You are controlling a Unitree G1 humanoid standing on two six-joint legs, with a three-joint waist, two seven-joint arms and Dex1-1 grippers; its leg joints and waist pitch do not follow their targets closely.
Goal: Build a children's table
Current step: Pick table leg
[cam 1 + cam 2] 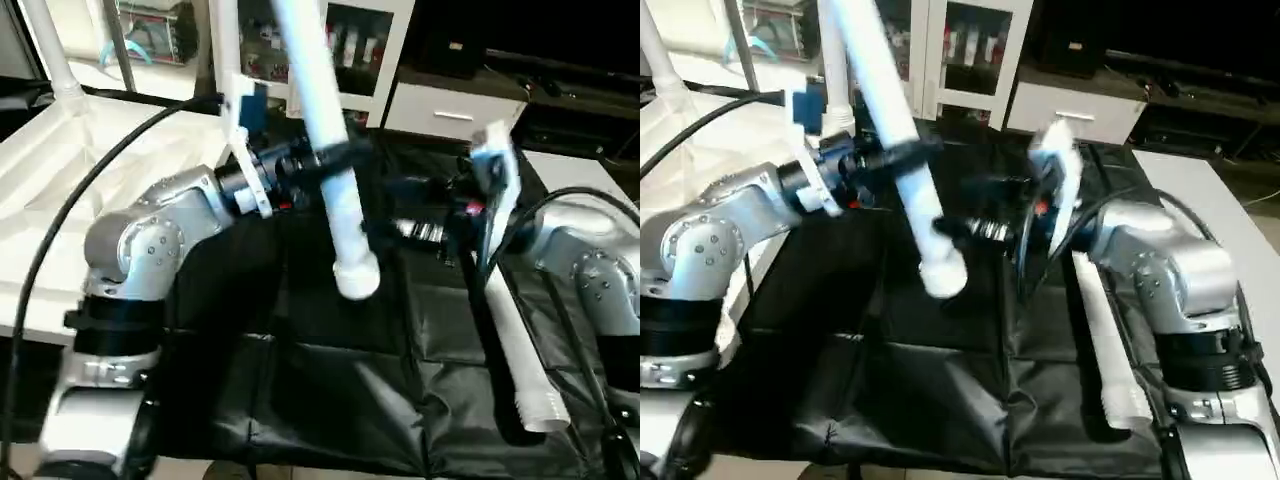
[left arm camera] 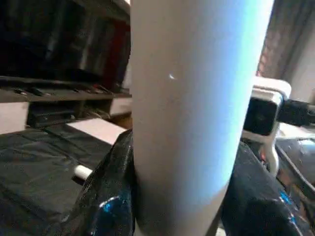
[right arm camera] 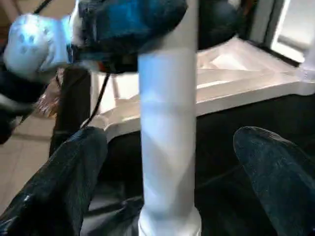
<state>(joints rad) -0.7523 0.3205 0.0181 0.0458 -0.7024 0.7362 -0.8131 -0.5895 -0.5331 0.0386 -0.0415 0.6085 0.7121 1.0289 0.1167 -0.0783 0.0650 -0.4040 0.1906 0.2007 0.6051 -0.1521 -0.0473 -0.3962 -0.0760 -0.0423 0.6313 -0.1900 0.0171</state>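
Observation:
My left gripper [image 1: 335, 155] is shut on a white tube leg [image 1: 325, 120], which hangs tilted over the black cloth with its wide end [image 1: 356, 275] low. In the left wrist view its black fingers [image 2: 110, 196] press the tube from both sides. My right gripper [image 3: 172, 142] is open and is still just short of the same leg near its lower end, with a gap at each finger [image 3: 74, 172]. The white table top [image 1: 60, 170] lies ribs up at the left. One leg [image 1: 45, 40] stands in its corner socket. Another leg [image 1: 520, 370] lies on the cloth under my right forearm.
A black cloth [image 1: 330, 400] covers the work surface. A second upright white tube [image 1: 225, 50] rises at the table top's far side. A black cable [image 1: 60, 230] arcs over my left arm. A cabinet [image 1: 360, 50] and low white furniture [image 1: 450, 110] stand behind.

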